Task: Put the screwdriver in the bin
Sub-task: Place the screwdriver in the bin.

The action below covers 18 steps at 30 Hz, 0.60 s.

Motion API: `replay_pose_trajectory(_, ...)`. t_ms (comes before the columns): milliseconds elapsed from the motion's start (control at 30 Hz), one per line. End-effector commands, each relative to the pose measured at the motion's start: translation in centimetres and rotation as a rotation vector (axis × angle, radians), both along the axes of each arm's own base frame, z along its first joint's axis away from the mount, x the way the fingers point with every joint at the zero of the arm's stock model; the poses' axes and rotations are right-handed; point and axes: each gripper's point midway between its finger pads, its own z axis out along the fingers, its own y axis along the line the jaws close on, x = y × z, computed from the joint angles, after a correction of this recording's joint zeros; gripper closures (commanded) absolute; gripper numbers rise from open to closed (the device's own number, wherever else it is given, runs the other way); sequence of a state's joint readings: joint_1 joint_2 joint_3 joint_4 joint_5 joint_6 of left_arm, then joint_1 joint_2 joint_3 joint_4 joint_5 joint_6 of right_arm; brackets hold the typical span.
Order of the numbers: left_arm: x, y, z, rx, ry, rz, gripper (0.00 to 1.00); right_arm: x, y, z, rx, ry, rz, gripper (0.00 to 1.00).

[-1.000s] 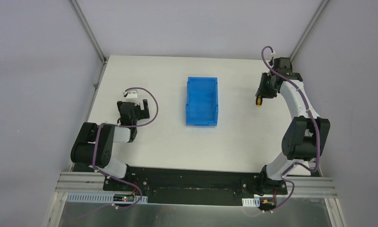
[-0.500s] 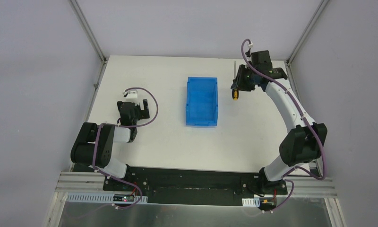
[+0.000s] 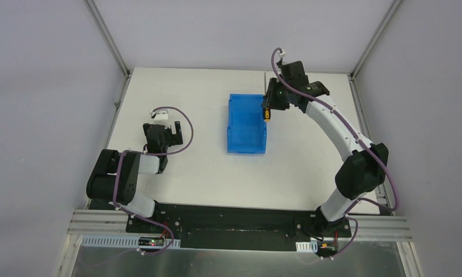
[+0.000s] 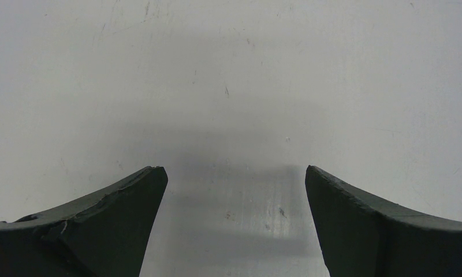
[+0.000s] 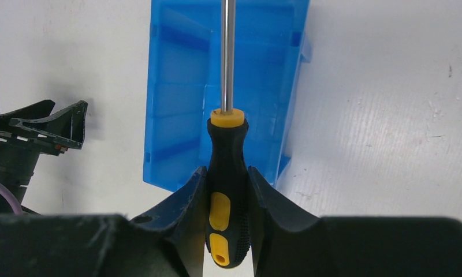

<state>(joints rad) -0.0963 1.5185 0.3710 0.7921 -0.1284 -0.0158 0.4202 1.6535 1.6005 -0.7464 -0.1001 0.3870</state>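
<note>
The blue bin stands at the middle of the white table; it also shows in the right wrist view. My right gripper is shut on the black and yellow handle of the screwdriver and holds it in the air over the bin's far right rim. The thin metal shaft points away past the bin's far end. The yellow handle end shows from above. My left gripper is open and empty, just above bare table on the left.
The left arm is folded at the near left. The right arm reaches across the right half of the table toward the bin. Metal frame posts rise at the far corners.
My right gripper has carried the screwdriver leftward from the far right of the table to over the bin's right rim. The left arm has not moved.
</note>
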Motion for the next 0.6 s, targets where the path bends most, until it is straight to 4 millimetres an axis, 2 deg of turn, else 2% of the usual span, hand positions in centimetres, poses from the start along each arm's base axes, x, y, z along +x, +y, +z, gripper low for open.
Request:
replay_pose_trajectory(0, 0.5, 0.2, 1.2, -0.012, -0.044, 0.004, 0.01, 1.7, 2.1, 2.3, 0.041, -0.089, -0.04, 0.88)
replay_pose_trajectory(233, 0.5, 0.2, 1.3, -0.012, -0.045, 0.005, 0.01, 1.8, 4.2, -0.4, -0.028, -0.077, -0.063, 0.88)
replay_pose_trajectory(567, 0.5, 0.2, 1.3, -0.012, -0.046, 0.004, 0.01, 1.1, 5.8, -4.5, -0.109, -0.037, -0.079, 0.87)
